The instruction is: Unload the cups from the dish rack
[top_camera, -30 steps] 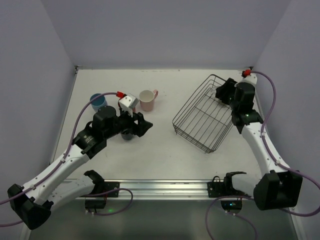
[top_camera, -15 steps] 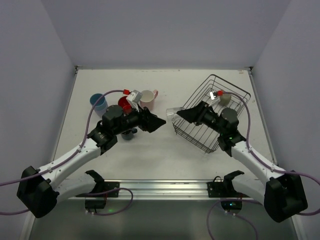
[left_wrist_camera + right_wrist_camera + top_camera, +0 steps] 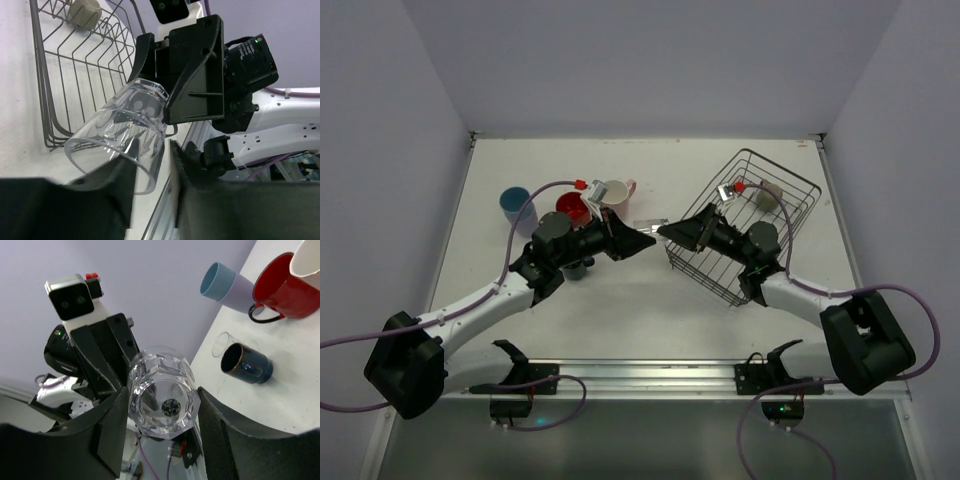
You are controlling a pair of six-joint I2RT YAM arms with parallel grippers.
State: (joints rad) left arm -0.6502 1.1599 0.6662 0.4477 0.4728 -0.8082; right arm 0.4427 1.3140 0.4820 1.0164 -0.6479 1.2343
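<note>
A black wire dish rack (image 3: 725, 270) lies behind the right gripper, back along its own arm. One olive-grey cup (image 3: 770, 193) sits in the rack's far corner, well behind that gripper.

The two arms meet tip to tip above the table, just in front of the rack. The right gripper (image 3: 161, 412) is clamped on the base of a clear glass cup (image 3: 120, 132) and holds it sideways in the air, mouth toward the left gripper (image 3: 152, 167). The left gripper's jaws stand partly apart. The lower edge of the glass's rim reaches into the gap, and they do not look closed on it.

Behind the left gripper, on the table, are a red mug (image 3: 280, 287), a pale pink mug (image 3: 613, 192), a light blue cup (image 3: 220, 282) and a dark blue cup (image 3: 247, 365).

The hand-over looks half made. If the right gripper lets go before the left has closed, the glass would likely fall. A pinch on the thin, slick rim alone could also let it swing down or slip free.
</note>
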